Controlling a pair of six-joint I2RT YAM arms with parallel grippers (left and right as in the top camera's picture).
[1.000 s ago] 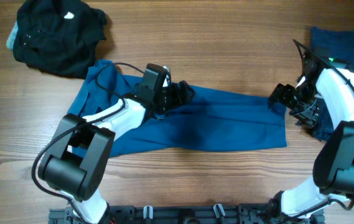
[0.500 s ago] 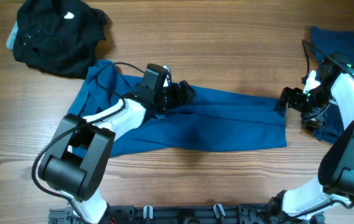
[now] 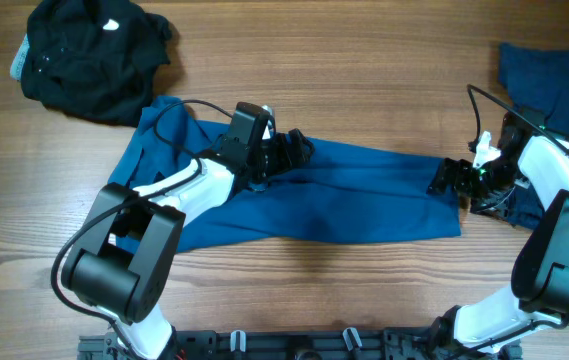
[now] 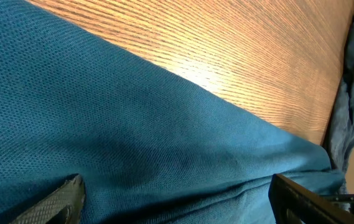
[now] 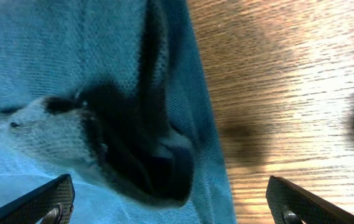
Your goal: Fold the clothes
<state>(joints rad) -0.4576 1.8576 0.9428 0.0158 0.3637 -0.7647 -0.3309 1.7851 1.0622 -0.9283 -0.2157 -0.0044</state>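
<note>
The blue garment [image 3: 344,195] lies flat in a long band across the middle of the table [image 3: 364,80], running from a wider, fanned-out end on the left to a squared-off end on the right. There's a crease line running along its length, so my guess is it's been doubled over lengthwise once, though the overhead view isn't sharp enough to be sure of the layers.

The left gripper [image 3: 299,152] sits low over the top edge of the band near its middle. On the left wrist cam its fingers [image 4: 55,200] are spread wide with cloth filling the space between them, so nothing is pinched. The right gripper [image 3: 440,180] is at the right end of the band, jaws also spread. The right wrist cam shows a bunched, rumpled bit of hem [image 5: 133,143] sitting between the open fingers, not clamped.

So progress-wise I'd call it early to middle for this one piece: it's laid out and narrowed, but the end-to-end folds aren't done, and the left end looks messy.

Plenty left beyond that too. The black pile [image 3: 89,55] at the top left is a crumpled heap, and another dark blue piece [image 3: 554,75] sits at the top right edge, partly out of frame.
</note>
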